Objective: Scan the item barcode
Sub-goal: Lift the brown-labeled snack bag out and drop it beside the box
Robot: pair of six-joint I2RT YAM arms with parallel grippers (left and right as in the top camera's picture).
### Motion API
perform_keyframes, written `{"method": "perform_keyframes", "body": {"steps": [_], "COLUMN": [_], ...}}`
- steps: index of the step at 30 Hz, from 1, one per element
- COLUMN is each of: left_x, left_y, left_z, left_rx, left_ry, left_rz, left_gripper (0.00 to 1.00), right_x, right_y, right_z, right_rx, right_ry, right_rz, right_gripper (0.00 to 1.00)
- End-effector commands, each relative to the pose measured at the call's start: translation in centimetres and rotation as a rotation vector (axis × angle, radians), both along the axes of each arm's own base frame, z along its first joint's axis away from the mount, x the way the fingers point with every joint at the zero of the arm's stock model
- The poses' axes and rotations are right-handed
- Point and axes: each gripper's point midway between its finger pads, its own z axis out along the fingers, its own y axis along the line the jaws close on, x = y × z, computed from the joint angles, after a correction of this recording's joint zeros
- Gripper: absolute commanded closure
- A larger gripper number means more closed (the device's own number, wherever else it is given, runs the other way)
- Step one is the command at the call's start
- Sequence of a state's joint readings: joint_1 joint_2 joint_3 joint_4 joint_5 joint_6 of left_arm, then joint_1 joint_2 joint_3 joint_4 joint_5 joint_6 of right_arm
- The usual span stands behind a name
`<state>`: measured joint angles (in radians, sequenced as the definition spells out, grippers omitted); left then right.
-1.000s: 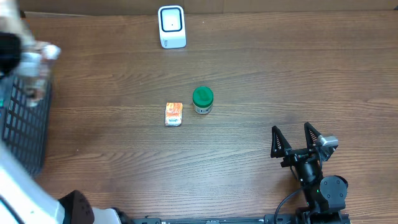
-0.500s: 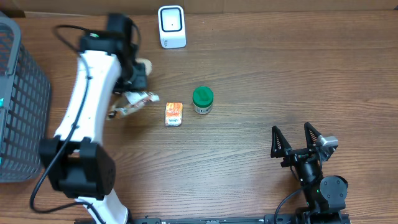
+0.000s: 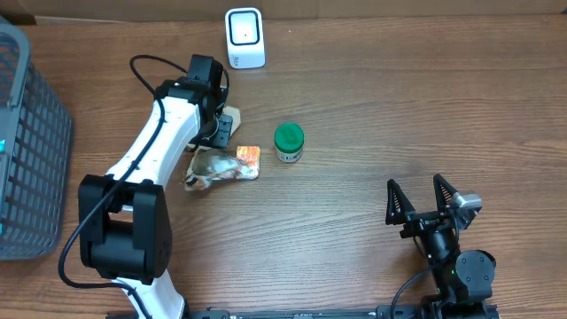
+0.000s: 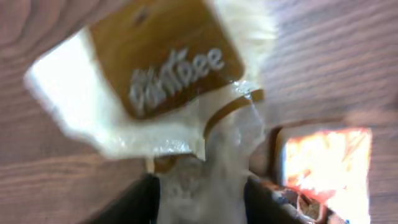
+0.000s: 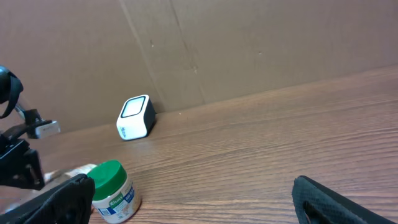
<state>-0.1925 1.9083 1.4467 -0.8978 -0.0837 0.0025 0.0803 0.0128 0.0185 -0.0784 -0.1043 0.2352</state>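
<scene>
A clear snack bag [image 3: 211,170] with a brown and cream label [image 4: 161,81] lies on the wooden table just left of an orange packet [image 3: 249,159] [image 4: 323,162]. My left gripper [image 3: 221,135] [image 4: 202,202] hangs over the bag's upper end, its dark fingers partly apart with the bag's clear film between them. The white barcode scanner [image 3: 244,37] [image 5: 135,116] stands at the table's far edge. My right gripper [image 3: 422,197] [image 5: 193,199] rests wide open at the front right with nothing between its fingers.
A green-lidded jar [image 3: 289,142] [image 5: 112,191] stands right of the orange packet. A dark wire basket [image 3: 27,142] sits at the left edge. A cardboard wall [image 5: 249,43] backs the table.
My left arm swung in from the basket with the bag, carried it right and brought it down beside the orange packet. Its jaws have parted. The right arm has not moved.
</scene>
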Motion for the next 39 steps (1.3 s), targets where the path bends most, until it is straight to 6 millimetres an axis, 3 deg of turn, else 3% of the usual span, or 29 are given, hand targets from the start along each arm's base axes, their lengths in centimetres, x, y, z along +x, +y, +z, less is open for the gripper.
{"method": "perform_keyframes", "body": {"steps": [1,5,8,11,15,19,23,27,28,29,35,39], "left_x": [0.1,0.8,1.5,2.9,3.4,1.7,-1.6,-5.6,-7.3,-8.2,-12.6,-14.4], "left_y": [-2.0,-3.0,-2.6,-1.0,2.0,8.0,14.2,20.7,23.6,25.1,32.5,35.3], "left_z": [0.2,0.7,3.1,9.7,19.0,28.2,33.1,35.2,35.4,35.2,32.4,29.2], "left_rx": [-0.084,-0.146,-0.158,-0.185,-0.230,-0.210,-0.137,-0.024,0.033,0.055,0.165,0.141], "left_ry": [-0.017,-0.039,-0.055,-0.130,-0.287,-0.515,-0.679,-0.760,-0.770,-0.765,-0.666,-0.587], "left_rz": [-0.051,-0.034,0.024,0.128,0.260,0.468,0.681,0.893,0.979,1.022,1.196,1.258], "left_gripper": [0.39,0.38,0.42,0.45,0.45,0.44,0.42,0.39,0.37,0.37,0.42,0.42], "right_x": [0.0,0.0,0.0,0.0,0.0,0.0,0.0,0.0,0.0,0.0,0.0,0.0], "right_y": [0.2,0.2,0.2,0.2,0.2,0.2,0.2,0.2,0.2,0.2,0.2,0.2], "right_z": [-0.2,-0.2,-0.2,-0.2,-0.2,-0.2,-0.2,-0.2,-0.2,-0.2,-0.2,-0.2], "right_rx": [0.003,0.003,0.003,0.003,0.003,0.003,0.003,0.003,0.003,0.003,0.003,0.003], "right_ry": [-0.004,-0.004,-0.004,-0.004,-0.004,-0.004,-0.004,-0.004,-0.004,-0.004,-0.004,-0.004], "right_rz": [0.007,0.007,0.007,0.007,0.007,0.007,0.007,0.007,0.007,0.007,0.007,0.007], "right_gripper": [0.00,0.00,0.00,0.00,0.00,0.00,0.00,0.00,0.00,0.00,0.00,0.00]}}
